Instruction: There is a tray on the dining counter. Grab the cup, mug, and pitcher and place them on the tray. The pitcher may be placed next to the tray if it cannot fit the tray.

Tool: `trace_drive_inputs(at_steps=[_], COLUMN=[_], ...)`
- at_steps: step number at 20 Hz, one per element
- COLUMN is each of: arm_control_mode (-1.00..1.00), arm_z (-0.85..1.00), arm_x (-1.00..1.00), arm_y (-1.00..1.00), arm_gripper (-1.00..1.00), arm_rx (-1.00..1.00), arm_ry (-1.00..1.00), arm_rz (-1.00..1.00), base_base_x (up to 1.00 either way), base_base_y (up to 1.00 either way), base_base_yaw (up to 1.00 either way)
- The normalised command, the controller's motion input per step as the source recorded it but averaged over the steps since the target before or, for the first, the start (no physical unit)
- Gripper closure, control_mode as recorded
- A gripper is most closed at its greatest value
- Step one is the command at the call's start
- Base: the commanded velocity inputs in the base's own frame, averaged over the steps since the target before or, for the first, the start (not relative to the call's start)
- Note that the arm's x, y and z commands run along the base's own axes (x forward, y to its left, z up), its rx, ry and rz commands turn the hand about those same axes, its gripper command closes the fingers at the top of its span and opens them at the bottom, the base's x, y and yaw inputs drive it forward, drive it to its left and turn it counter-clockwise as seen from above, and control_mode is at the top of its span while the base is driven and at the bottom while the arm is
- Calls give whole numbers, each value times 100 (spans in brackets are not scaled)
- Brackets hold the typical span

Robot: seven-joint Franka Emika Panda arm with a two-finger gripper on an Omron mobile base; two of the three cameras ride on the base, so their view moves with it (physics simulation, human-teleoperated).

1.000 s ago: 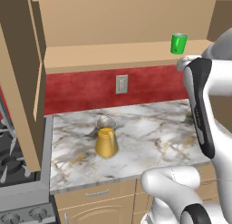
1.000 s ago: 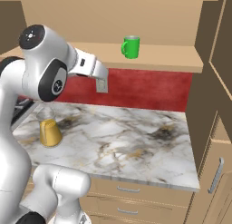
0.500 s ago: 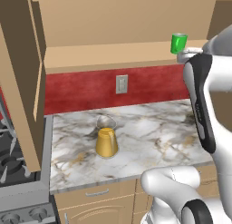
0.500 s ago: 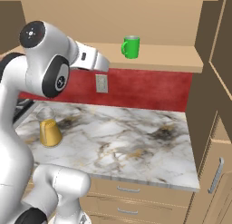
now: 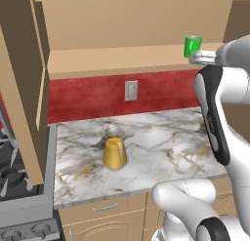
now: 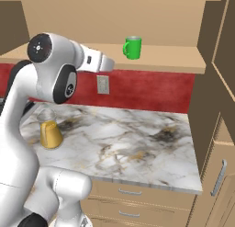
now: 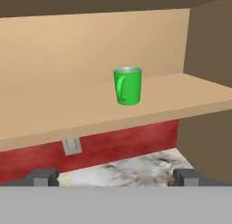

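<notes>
While the pincer reaches toward the shelf, the scene reads as follows.

Pincer: the pincer (image 7: 115,177) has its fingers spread as wide as they go and holds nothing.
Mug: the green mug (image 7: 127,85) stands upright on the wooden shelf (image 7: 68,114), straight ahead of the pincer and a little above it, well apart, with its handle turned to one side.
Pitcher: the pitcher (image 5: 114,148) sits far below the pincer and off to one side, on the marble top (image 5: 156,147) with cabinet drawers.
Progress: judging by this, nothing has been moved; the mug looks like the first pick.
Writing: none readable; the wall socket (image 6: 103,84) is blank.
</notes>
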Motion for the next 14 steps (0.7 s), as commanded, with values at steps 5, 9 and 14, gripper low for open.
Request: trace_drive_inputs(at_steps=[5, 9, 14], arm_control_mode=[-100, -100, -100], arm_z=[31, 30, 16], arm_x=[21, 19, 18], arm_y=[-3, -5, -14], arm_gripper=[-100, -100, -100], arm_rx=[0, 0, 0], arm_ry=[0, 0, 0], arm_rz=[0, 0, 0], base_base_x=[0, 0, 0], base_base_y=[0, 0, 0], base_base_yaw=[0, 0, 0])
